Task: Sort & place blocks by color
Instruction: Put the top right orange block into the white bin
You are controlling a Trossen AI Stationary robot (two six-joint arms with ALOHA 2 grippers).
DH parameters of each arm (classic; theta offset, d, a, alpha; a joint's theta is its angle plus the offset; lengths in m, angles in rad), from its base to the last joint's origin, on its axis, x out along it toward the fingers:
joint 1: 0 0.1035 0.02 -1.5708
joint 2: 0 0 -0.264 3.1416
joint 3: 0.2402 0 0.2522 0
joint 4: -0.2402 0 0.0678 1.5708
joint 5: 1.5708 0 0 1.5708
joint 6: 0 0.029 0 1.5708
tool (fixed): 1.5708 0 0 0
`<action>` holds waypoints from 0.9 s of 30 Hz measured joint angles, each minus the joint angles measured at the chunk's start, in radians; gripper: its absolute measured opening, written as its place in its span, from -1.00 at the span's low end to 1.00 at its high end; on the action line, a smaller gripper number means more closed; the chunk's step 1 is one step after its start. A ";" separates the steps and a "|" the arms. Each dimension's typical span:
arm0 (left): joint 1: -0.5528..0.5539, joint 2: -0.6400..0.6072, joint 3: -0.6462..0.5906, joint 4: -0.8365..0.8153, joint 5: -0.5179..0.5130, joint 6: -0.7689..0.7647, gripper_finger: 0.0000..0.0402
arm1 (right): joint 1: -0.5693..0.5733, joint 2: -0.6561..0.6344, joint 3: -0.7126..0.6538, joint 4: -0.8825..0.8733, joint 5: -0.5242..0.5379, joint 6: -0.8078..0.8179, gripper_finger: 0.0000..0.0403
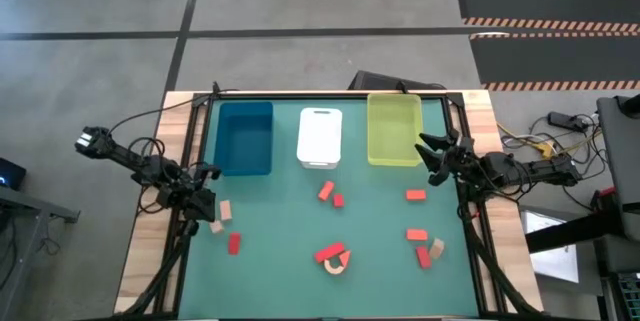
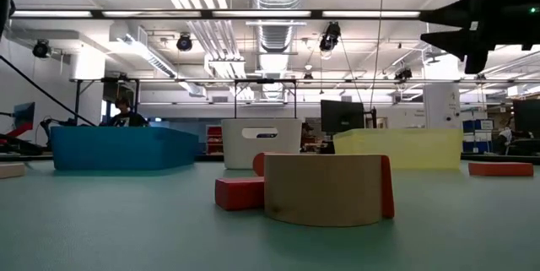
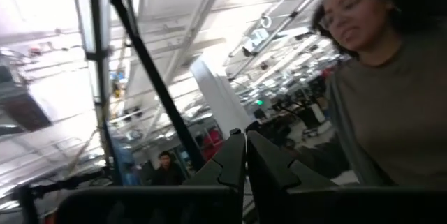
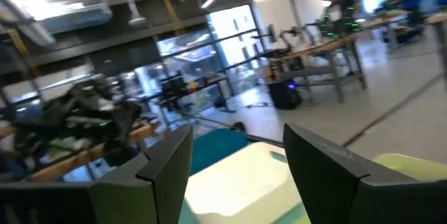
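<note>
Red and tan blocks lie scattered on the green mat: red ones (image 1: pixel 326 192), (image 1: pixel 416 195), (image 1: pixel 416 234), (image 1: pixel 234 245) and tan ones (image 1: pixel 226 211), (image 1: pixel 437 248). A tan arch (image 1: pixel 337 263) lies against a red piece (image 1: pixel 329 253); the low view shows this arch (image 2: pixel 325 188) up close. My left gripper (image 1: pixel 208 173) is shut, raised at the table's left edge near the blue tray, and holds nothing (image 3: pixel 246 147). My right gripper (image 1: pixel 428 156) is open beside the yellow-green tray and hovers above the mat (image 2: pixel 430 33), (image 4: pixel 237 154).
A blue tray (image 1: pixel 245 138), a white tray (image 1: pixel 320 137) and a yellow-green tray (image 1: pixel 393 129) stand in a row along the far edge. A person (image 3: pixel 391 112) stands beyond the table. Bare mat (image 1: pixel 280 221) lies between the block groups.
</note>
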 joint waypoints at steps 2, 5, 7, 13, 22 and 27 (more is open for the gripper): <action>0.000 0.004 0.000 0.012 -0.023 0.000 -1.00 | 0.000 0.005 0.022 0.005 -0.028 0.000 0.07; 0.000 0.008 0.000 0.021 -0.073 0.001 -1.00 | 0.000 0.025 0.057 0.007 -0.032 -0.023 0.07; 0.000 0.015 0.000 0.032 -0.120 0.001 -1.00 | 0.000 0.055 0.078 -0.001 -0.032 -0.050 0.07; 0.000 0.033 0.000 0.035 -0.283 -0.001 -1.00 | 0.000 0.189 0.168 -0.055 -0.053 -0.099 0.07; 0.000 0.046 0.000 0.034 -0.363 -0.002 -1.00 | 0.001 0.394 0.405 -0.372 -0.114 -0.081 -0.04; 0.000 0.045 0.000 0.034 -0.363 -0.001 -1.00 | 0.001 0.481 0.540 -0.622 -0.165 -0.006 -0.24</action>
